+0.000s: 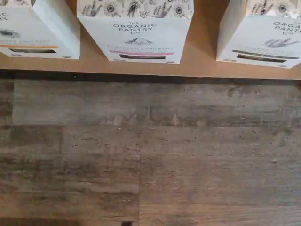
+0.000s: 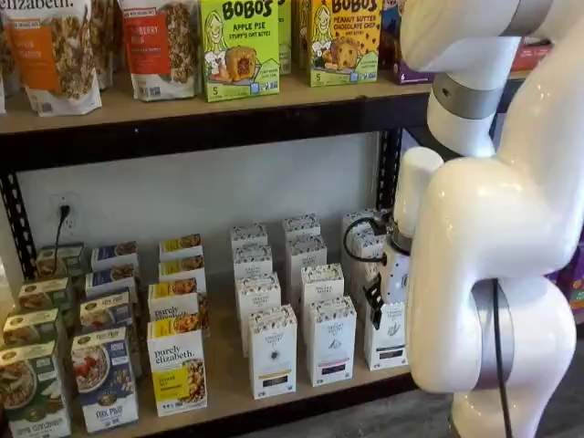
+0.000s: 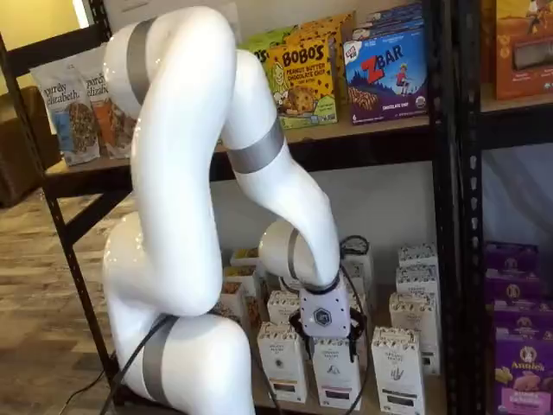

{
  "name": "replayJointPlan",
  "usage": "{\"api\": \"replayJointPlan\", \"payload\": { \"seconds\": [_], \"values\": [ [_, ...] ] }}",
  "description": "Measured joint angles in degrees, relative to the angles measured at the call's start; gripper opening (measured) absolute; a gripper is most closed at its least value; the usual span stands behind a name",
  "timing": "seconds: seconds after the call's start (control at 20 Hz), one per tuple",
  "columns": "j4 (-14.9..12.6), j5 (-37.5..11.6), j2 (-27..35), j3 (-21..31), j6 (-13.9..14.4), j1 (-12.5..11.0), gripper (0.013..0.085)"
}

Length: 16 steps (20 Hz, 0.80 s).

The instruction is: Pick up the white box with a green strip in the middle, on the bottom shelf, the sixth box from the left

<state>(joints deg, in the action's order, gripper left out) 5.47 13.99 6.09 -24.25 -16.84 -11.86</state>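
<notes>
fingers (image 3: 353,337): spread open, empty | white box (image 3: 397,370): upright on bottom shelf (image 1: 197,66), lined up with fingers | handling: likely light, thin crushable card, slick | hold: narrow sides, mid-height, gently

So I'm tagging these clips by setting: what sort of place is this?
Probably a mock grocery aisle or retail test setup: a black metal rack with wooden shelf boards, rows of boxed crackers and granola bags facing out, and a wood-look plank floor.

A shop: black rack (image 2: 210,128) of Bobo's boxes (image 2: 239,46) and granola bags (image 2: 55,55)
</notes>
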Motion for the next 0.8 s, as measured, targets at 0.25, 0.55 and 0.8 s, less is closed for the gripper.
{"api": "replayJointPlan", "payload": {
  "seconds": [0.25,0.55,0.8],
  "values": [
    [1.4,-1.2,5.5,-3.6,-2.1,-0.6,0.0850],
    [-6.0,-3.6,12.6,-8.7,2.6,-3.2,0.0850],
    [-5.3,-5.1,17.0,-12.8,1.1,-3.9,0.0850]
  ]
}}
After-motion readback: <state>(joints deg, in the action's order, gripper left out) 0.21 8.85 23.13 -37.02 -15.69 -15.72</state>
